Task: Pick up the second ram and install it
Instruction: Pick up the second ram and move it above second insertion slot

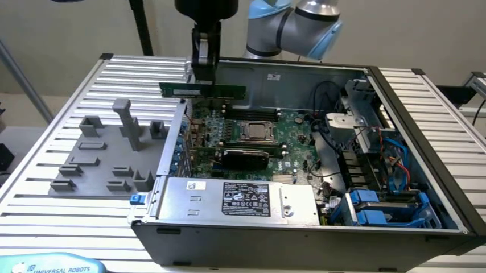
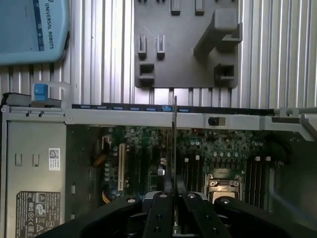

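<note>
My pincer [image 1: 205, 81] is pinched nearly closed on the second ram [image 1: 227, 91], holding it level in the air above the CPU socket [image 1: 258, 132], toward the exterior view's left. If the stick tilts in my grip or comes down askew, I judge it could jam or scrape the motherboard [image 1: 296, 122].

Air above CPU socket [image 1: 258, 132] free; end effector [image 1: 205, 82] w/ second ram [image 1: 227, 91] hangs above board beside it, touching nothing. Exterior view's left of socket: case wall [image 1: 181, 122]. Right: cables [image 1: 334, 142], drive cage [image 1: 379, 207]. Nearer cam: PSU box [image 1: 235, 199]
</note>
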`<action>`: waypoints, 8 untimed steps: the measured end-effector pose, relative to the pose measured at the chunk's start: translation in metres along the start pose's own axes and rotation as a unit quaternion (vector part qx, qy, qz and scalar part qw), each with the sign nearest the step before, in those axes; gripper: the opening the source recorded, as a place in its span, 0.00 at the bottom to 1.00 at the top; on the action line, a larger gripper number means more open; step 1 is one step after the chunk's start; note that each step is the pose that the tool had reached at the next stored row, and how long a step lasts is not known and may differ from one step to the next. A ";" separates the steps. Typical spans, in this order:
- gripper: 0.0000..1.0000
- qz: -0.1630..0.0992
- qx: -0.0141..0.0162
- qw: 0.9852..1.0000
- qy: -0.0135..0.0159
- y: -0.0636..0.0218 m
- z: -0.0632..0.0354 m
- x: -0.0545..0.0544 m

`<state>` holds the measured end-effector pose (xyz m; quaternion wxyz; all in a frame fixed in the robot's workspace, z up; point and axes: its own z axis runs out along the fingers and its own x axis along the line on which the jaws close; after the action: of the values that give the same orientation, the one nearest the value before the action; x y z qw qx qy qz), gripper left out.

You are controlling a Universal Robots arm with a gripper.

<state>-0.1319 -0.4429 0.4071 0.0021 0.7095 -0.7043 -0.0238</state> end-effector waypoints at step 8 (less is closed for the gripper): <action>0.14 0.000 0.000 1.000 0.000 -0.0371 0.0121 -0.012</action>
<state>-0.0954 -0.4305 0.3941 0.0021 0.7095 -0.7043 -0.0238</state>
